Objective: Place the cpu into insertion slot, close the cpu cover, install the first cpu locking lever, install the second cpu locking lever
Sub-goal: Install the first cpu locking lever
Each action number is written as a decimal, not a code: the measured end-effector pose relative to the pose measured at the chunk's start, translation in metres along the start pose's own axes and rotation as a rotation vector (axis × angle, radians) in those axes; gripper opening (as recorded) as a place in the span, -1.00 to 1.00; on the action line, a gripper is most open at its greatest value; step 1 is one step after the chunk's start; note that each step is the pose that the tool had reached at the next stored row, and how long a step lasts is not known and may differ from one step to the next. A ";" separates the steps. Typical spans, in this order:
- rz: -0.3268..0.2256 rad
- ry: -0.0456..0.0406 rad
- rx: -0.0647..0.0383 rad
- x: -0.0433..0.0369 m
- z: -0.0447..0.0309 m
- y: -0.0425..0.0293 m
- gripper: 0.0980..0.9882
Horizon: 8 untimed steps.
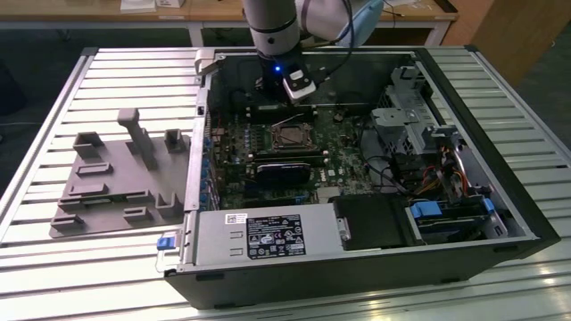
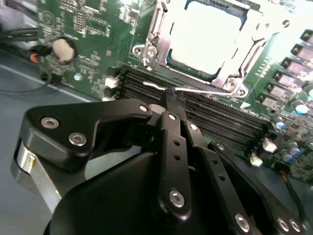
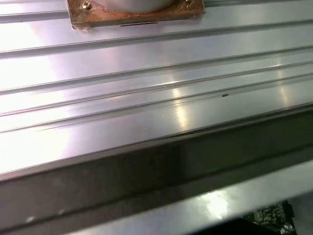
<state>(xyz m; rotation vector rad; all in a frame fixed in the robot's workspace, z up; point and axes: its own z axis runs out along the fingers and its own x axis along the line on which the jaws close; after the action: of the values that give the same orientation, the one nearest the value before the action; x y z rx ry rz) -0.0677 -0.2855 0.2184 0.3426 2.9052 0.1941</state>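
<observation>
Pinched down narrow, the gripper has its black fingers meeting beside a thin silver wire lever, which shows in the second wrist view. The lever runs along the near edge of the cover and crosses above the long black memory slots.

Just beyond it is the chip, a flat square with a pale, brightly lit metal top. It sits in the socket. The cover, a thin shiny metal frame, lies flat around the chip, whose top shows through its window. Green circuit board surrounds them, and a round coin battery sits on the board well apart from them.

In the exterior view the arm reaches down into an open computer case lying on a slatted metal table. The socket is near the middle of the board, and the grey power supply is at the case's near edge. A grey moulded tray rests on the table at the exterior view's left.
</observation>
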 end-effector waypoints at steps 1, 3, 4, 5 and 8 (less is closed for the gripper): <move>0.000 0.0001 0.000 -0.0006 -0.0032 0.0005 -0.99; 0.000 0.0002 0.000 -0.0013 -0.0068 0.0010 -0.99; 0.000 0.0001 0.000 -0.0013 -0.0068 0.0011 -0.99; 0.000 0.0000 0.000 -0.0014 -0.0068 0.0011 -0.99; 0.000 0.0002 0.000 -0.0021 -0.0072 -0.0018 -0.99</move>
<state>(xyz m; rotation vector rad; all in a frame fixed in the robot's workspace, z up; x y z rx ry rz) -0.0678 -0.2884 0.2256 0.3424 2.9055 0.1938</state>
